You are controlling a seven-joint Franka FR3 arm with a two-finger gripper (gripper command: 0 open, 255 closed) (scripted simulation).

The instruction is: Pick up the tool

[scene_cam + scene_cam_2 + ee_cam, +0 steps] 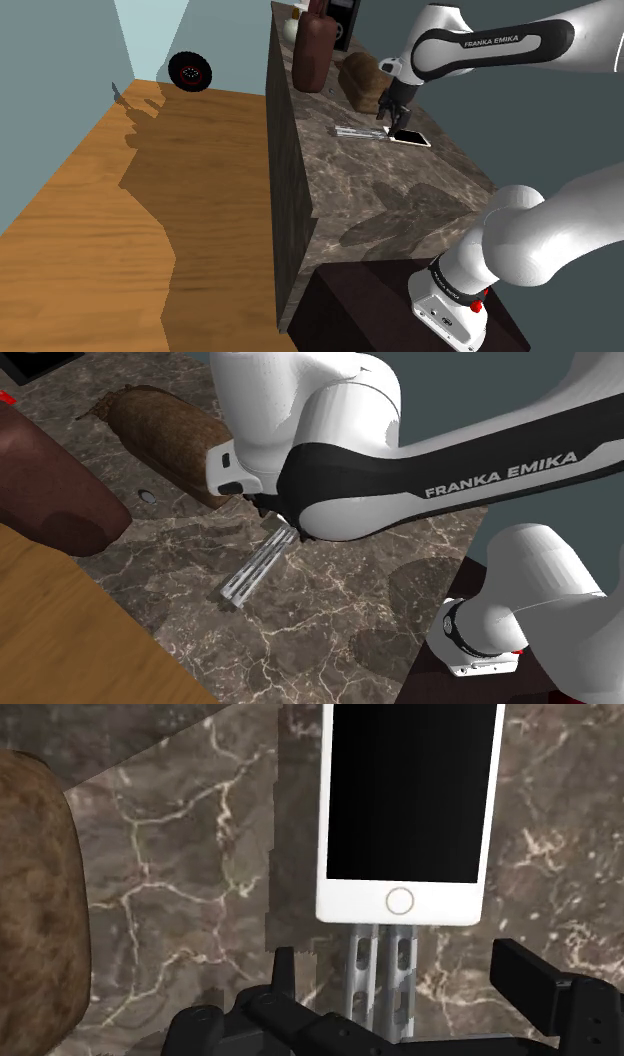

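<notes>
The gripper [398, 966] is seen with fingers spread apart; the silver tool [384, 976] is laid between them, untouched, on the marble counter [180, 874]; just beyond, a white phone [410, 804] is seen, a brown loaf-like lump [35, 904] off to one side

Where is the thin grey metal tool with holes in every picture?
Shoulder view: the thin grey metal tool lies on the brown marble counter, just left of the white phone with a black screen.
Second exterior view: the tool is near the middle, slanted.
Wrist view: the tool is at the phone's button end.
Shared landmark: the rough brown lump beside it.
</notes>
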